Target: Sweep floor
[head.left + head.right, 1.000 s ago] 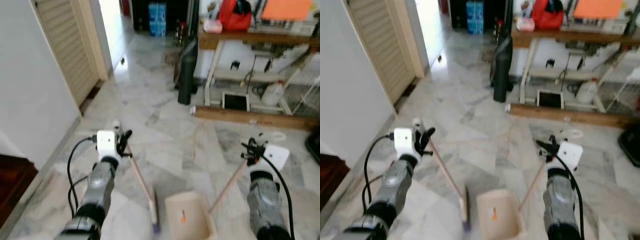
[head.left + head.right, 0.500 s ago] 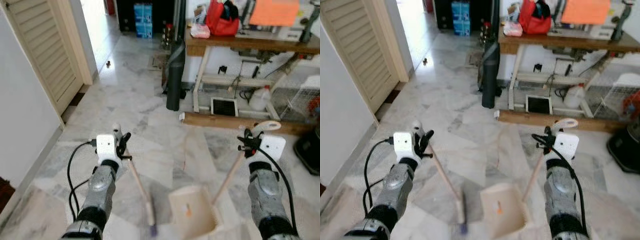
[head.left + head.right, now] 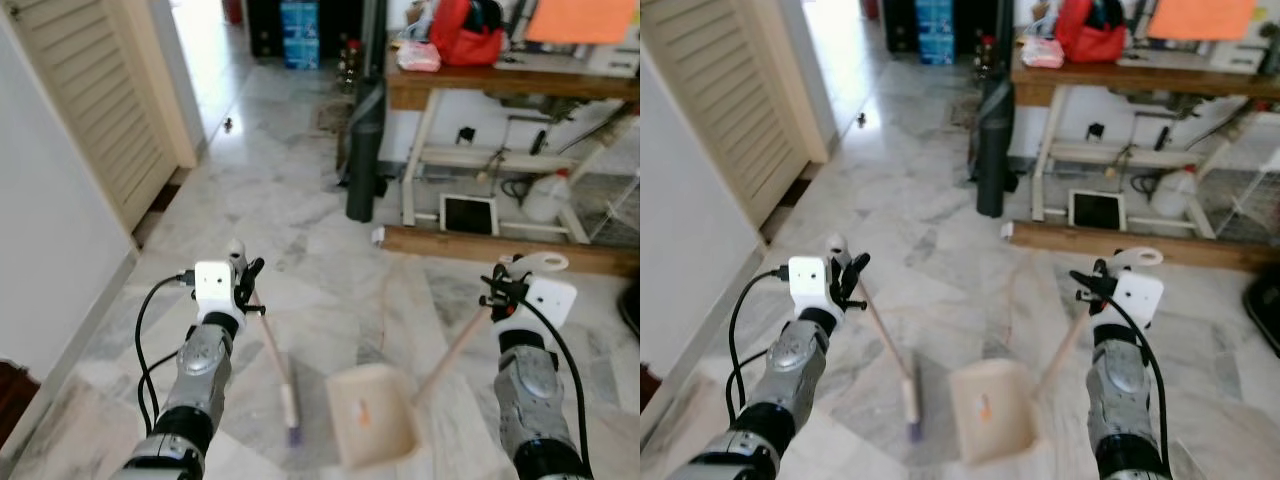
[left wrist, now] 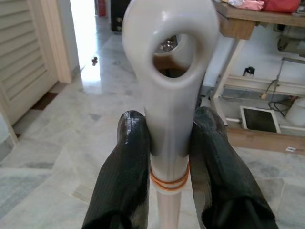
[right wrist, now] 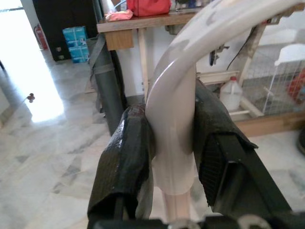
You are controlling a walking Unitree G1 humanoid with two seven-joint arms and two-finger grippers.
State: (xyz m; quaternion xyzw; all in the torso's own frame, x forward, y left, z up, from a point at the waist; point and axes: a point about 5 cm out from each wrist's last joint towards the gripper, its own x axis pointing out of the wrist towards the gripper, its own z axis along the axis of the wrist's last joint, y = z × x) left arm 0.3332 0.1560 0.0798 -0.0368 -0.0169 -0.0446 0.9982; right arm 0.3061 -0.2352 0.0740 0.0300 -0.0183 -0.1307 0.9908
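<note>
My left gripper (image 3: 243, 283) is shut on the white top of a broom handle (image 4: 167, 95). The wooden broom stick (image 3: 272, 350) slants down to a narrow brush head (image 3: 290, 412) on the marble floor. My right gripper (image 3: 499, 292) is shut on the curved white handle (image 5: 178, 119) of a beige dustpan (image 3: 374, 416), whose stick (image 3: 450, 352) slopes down to it. The dustpan sits on the floor just right of the brush head, with a small orange scrap (image 3: 364, 411) inside it.
A louvred door (image 3: 95, 100) and white wall line the left. Ahead stand a dark rolled bag (image 3: 364, 150) and a wooden table (image 3: 500, 85) with a red bag (image 3: 470, 25), a jug (image 3: 546, 195) and clutter beneath. A small scrap (image 3: 378, 236) lies far off by the doorway.
The camera view has shifted, with the table and door sitting differently in frame. Both grippers keep their hold, and broom and dustpan stay side by side on the floor.
</note>
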